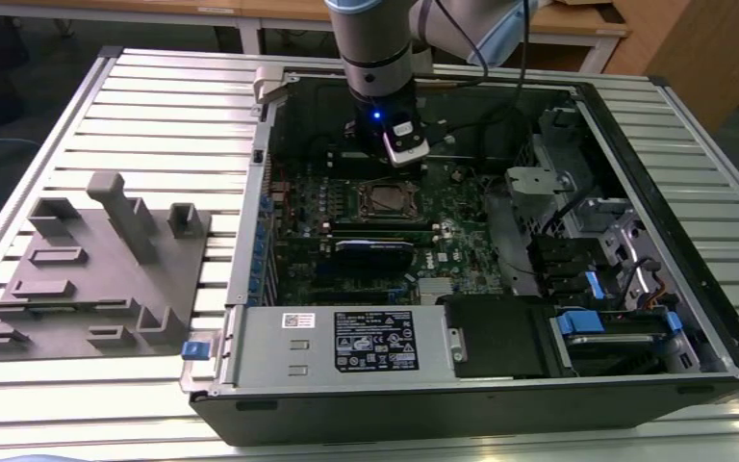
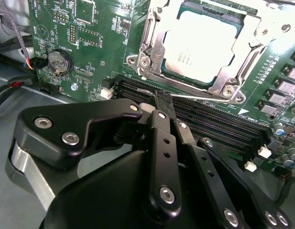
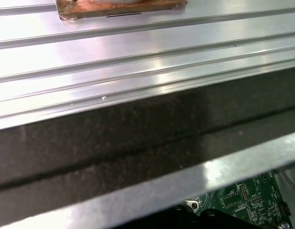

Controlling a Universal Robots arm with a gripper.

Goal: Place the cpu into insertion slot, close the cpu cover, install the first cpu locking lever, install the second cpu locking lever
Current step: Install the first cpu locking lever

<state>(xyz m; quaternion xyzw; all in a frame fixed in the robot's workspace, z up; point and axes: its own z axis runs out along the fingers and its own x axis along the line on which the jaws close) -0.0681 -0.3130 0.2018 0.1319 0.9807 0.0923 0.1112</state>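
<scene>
Cpu [image 2: 204, 45] seated, cpu cover [image 2: 151, 44] down. Gripper [image 2: 161, 98] fingers closed, empty, tip at thin locking lever [image 2: 195, 97], possibly touching. Lever step in hand; calls for precise tip alignment.

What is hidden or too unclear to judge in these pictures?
- Cover, second wrist view: part is cut off by the picture's edge.
- Memory slots, second wrist view: partly hidden behind the end effector.
- Board, first wrist view: mostly hidden by the case wall.
- Socket, exterior view: too small to show its details.
</scene>
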